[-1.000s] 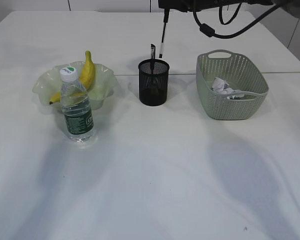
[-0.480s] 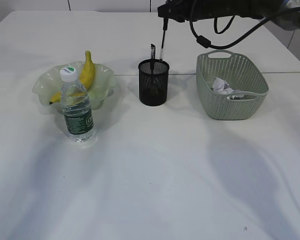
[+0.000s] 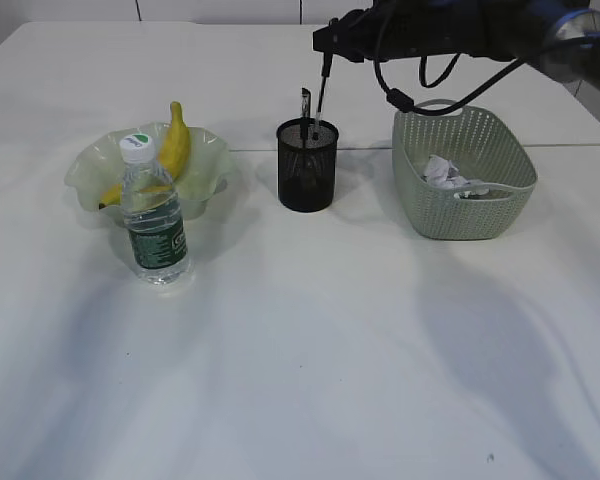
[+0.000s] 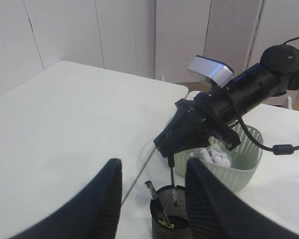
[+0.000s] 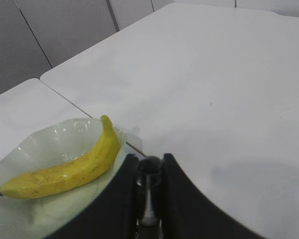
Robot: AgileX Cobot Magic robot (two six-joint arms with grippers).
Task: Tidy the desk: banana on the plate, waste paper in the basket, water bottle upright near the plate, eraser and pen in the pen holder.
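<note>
In the exterior view my right gripper [image 3: 326, 45] hangs above the black mesh pen holder [image 3: 307, 178], shut on the top of a pen [image 3: 320, 95]. The pen stands nearly upright with its lower end inside the cup, beside a second pen [image 3: 306, 101]. The right wrist view shows the pen [image 5: 149, 199] pinched between the fingers. My left gripper [image 4: 154, 164] is open and empty, looking down on the holder [image 4: 172, 226], where the pale eraser [image 4: 166, 224] lies at the bottom. The banana [image 3: 173, 148] lies on the plate [image 3: 208, 165]. The water bottle [image 3: 154, 215] stands upright before it. The waste paper [image 3: 447, 174] is in the basket [image 3: 463, 205].
A seam between two tabletops [image 3: 560, 146] runs behind the basket and holder. The right arm's cable [image 3: 420, 65] loops above the basket's left handle. Open white desk [image 3: 310, 350] spreads across the whole near half.
My right gripper has come down and slightly left with the pen, and the pen's lower end has gone from above the holder's rim to inside it. My left gripper has come down a little too. Nothing else on the desk moved.
</note>
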